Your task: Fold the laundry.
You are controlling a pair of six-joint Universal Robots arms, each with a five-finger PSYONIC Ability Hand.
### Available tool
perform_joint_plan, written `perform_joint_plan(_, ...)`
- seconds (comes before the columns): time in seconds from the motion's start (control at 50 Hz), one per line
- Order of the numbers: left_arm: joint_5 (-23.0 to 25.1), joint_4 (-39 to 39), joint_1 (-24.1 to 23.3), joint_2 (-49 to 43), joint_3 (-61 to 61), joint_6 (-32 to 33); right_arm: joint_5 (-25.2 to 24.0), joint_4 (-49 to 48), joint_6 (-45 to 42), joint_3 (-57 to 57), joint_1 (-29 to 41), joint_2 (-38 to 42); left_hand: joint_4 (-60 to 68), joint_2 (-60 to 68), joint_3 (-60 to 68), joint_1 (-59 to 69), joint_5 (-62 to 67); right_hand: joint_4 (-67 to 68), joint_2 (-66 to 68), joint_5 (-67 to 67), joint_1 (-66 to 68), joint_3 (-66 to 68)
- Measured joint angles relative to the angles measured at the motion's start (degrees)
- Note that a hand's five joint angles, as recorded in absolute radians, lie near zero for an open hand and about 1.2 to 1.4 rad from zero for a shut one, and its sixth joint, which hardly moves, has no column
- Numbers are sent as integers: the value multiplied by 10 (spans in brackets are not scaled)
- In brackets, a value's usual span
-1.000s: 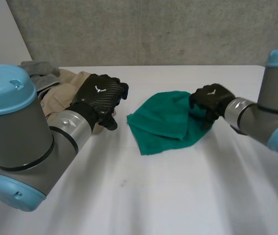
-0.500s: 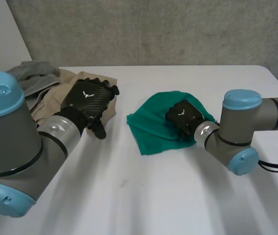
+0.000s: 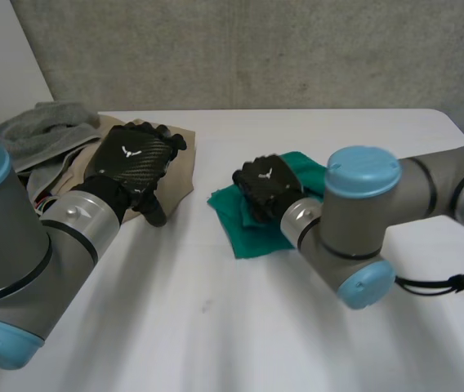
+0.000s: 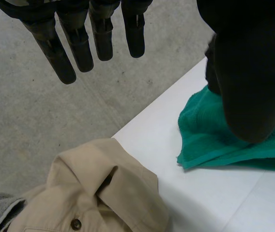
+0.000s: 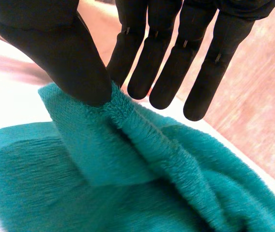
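Note:
A green towel [image 3: 245,234] lies bunched on the white table [image 3: 216,327], right of the middle. My right hand [image 3: 266,186] rests on its left part. In the right wrist view the thumb [image 5: 60,53] pinches a raised fold of the towel [image 5: 103,193] against the fingers. My left hand [image 3: 130,159] hovers over a beige shirt [image 3: 180,167] at the far left, with straight fingers [image 4: 65,53] and nothing in it. The left wrist view has the towel's corner [image 4: 207,142] under the thumb and the shirt [image 4: 113,193] beside it.
A grey cloth [image 3: 40,135] lies behind the beige shirt at the table's far left corner. Beyond the table's far edge is a concrete floor [image 3: 256,49]. My right arm's wrist joint [image 3: 363,237] stands over the table just right of the towel.
My right hand has swept left across the towel and closed on it, drawing the right side over the left. My left hand has drawn back left over the shirt.

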Motion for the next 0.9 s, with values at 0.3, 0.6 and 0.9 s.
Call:
perform_joint_plan(0.3,0,20,-20,-27,8,1,36,43,94,5,-37,-53,-1,0,0,0,0,-457,-437,-443,-410,-446)
perform_joint_plan(0.6,-4,-6,-80,-188,200,-31,-2,99,15,8,-204,-73,-2,0,0,0,0,-457,-437,-444,-410,-446)
perform_joint_plan(0.9,-25,-86,-117,-420,451,-78,-34,92,51,-82,-248,71,44,43,41,34,54,-441,-436,-408,-399,-442)
